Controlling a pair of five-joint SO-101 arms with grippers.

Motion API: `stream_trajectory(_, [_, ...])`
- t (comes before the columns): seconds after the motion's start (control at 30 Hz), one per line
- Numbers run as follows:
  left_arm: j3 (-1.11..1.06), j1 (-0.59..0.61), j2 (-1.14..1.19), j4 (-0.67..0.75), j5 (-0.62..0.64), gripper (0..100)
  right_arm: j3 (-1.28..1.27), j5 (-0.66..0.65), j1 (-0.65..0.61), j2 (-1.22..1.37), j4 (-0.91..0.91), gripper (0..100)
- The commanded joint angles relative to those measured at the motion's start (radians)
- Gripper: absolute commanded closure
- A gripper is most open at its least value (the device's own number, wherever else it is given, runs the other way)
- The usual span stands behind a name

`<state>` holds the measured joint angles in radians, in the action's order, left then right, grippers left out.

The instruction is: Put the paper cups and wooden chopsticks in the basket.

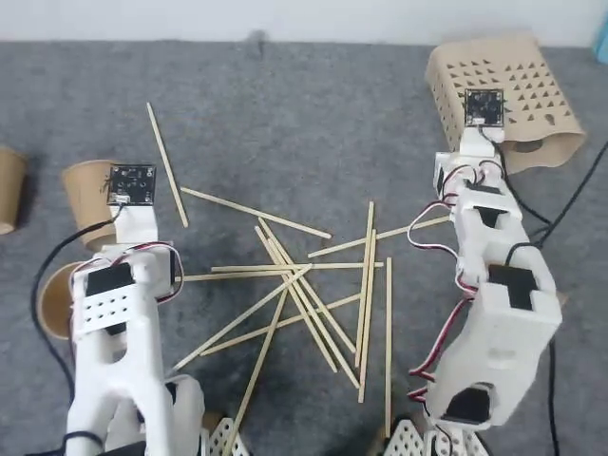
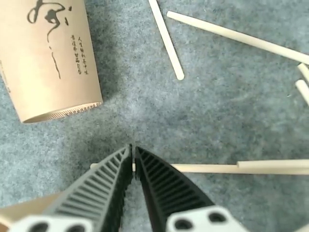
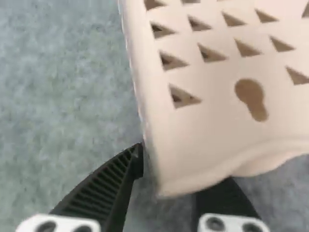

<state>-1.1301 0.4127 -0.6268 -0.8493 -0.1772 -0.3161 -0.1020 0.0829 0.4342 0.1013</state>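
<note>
Three, counted that many paper cups (image 1: 87,199) on the left side of the grey mat (image 1: 285,114), all well apart from the basket (image 1: 494,76). Saw the middle cup (image 2: 48,58) lying on its side just beside the left arm, long way pointing away from the arm, bottom end turned toward the left gripper (image 2: 133,153). Saw the near cup (image 1: 52,304) standing upright, partly under that arm, open mouth facing up. Could not tell much about the edge cup (image 1: 8,190), cut off at the side of the high view.

Counted many chopsticks (image 1: 313,285) in a loose heap between the two arms, most pointing from near to far or a bit slanted, a few lying crosswise. Spotted one lone chopstick (image 1: 166,166) off by itself near the middle cup, slanted.

Found the left gripper squeezed closed, fingers together, tips just over a crosswise chopstick (image 2: 231,167).

Found the basket at the far right, tipped over on its side, wall with holes facing up. Saw the right gripper (image 3: 181,176) closing on the basket's edge, one finger (image 3: 116,183) outside against the wall, the other tucked under.
</note>
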Motion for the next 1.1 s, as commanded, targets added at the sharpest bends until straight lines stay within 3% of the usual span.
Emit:
stream_trajectory(0.0, [-0.004, 0.003, -0.005, 0.011, -0.005, 99, 0.051, 0.009, -0.012, -0.019, -0.031, 99.1])
stream_trajectory(0.2, [-0.004, 0.003, -0.005, 0.011, -0.006, 99, 0.06, 0.009, -0.044, -0.058, 0.056, 99.1])
stream_trajectory(0.43, [-0.002, 0.003, -0.005, 0.011, -0.006, 99, 0.057, 0.014, -0.222, -0.269, 0.352, 99.2])
stream_trajectory(0.63, [-0.002, 0.003, -0.005, 0.011, -0.006, 99, 0.057, 0.209, -0.44, -0.455, 0.565, 99.2])
stream_trajectory(0.83, [-0.004, 0.008, -0.005, 0.011, -0.006, 99, 0.04, 0.284, -0.619, -0.476, 0.504, 99.2])
stream_trajectory(1.07, [-0.005, 0.009, -0.005, 0.011, -0.008, 99, -0.041, 0.282, -0.699, -0.374, 0.32, 99.2])
